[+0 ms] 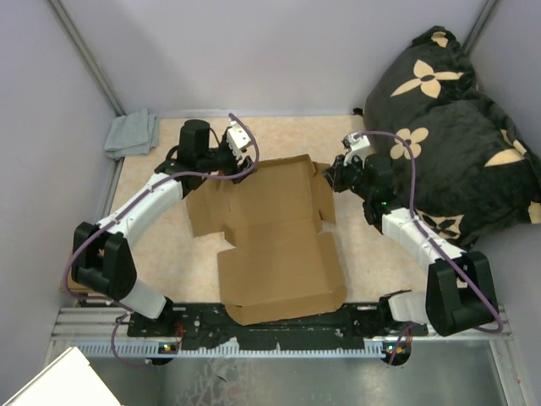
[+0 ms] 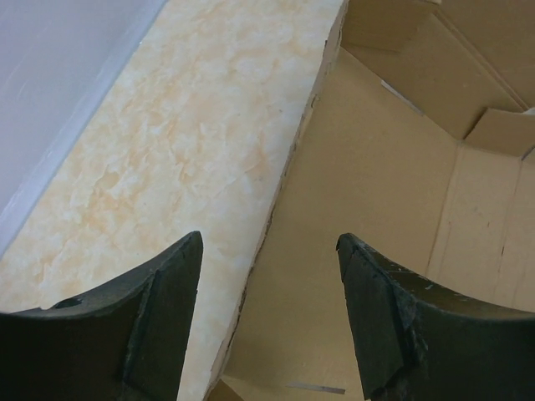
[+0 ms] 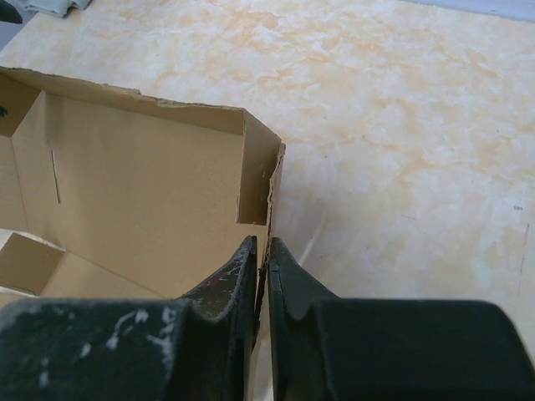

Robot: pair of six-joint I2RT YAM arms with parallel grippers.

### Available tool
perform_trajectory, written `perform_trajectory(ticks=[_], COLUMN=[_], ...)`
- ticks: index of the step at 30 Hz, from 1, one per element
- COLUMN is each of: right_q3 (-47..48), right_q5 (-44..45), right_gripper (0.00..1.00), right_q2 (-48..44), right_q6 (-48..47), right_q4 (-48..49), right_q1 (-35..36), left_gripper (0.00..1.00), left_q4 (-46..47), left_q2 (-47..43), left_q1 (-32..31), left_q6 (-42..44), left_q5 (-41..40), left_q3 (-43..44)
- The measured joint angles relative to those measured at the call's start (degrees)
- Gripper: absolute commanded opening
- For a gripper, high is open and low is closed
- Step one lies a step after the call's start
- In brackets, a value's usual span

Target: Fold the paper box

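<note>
Box [image 1: 279, 245] lies half-folded mid-bench [image 1: 372, 262], long axis running away from me. My right gripper [image 3: 262, 248] pinches its far-right wall; my left gripper [image 2: 269, 244] is spread, straddling the far-left edge.

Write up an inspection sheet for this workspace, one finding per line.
Surface: beige marbled table top, no spills seen.
Job's things: brown paper box lies open between the arms, part folded, with its right side wall raised.
Clutter: grey cloth in the far left corner; black flowered pillow on the right.
Grippers: left gripper is open, its fingers straddling the box's edge; right gripper is shut on the box's side wall.
Cables: purple cables loop along both arms, none seen caught on the box.
Surroundings: grey walls; metal rail at the near edge.
</note>
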Motion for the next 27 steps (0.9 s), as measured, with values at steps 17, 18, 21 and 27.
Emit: perform_trajectory(ticks=[17, 18, 21, 27], right_q3=[0.46, 0.46, 0.46, 2.23], right_q5=[-0.68, -0.74, -0.87, -0.63], right_gripper=[0.11, 0.11, 0.11, 0.12], right_q2=[-0.11, -0.11, -0.11, -0.11], right_q6=[-0.42, -0.42, -0.39, 0.55], right_q4=[-1.9, -1.95, -2.05, -4.9], right_q1=[0.0, 0.0, 0.0, 0.0], left_gripper=[0.46, 0.41, 0.07, 0.0], left_q4=[1.73, 1.9, 2.27, 2.47], left_q2=[2.19, 2.23, 2.25, 2.14], left_q1=[-0.81, -0.96, -1.42, -3.3], left_q6=[4.31, 4.48, 4.79, 5.95], left_q5=[-10.14, -10.51, -11.28, -12.83], left_q3=[-4.48, -4.55, -4.59, -4.87])
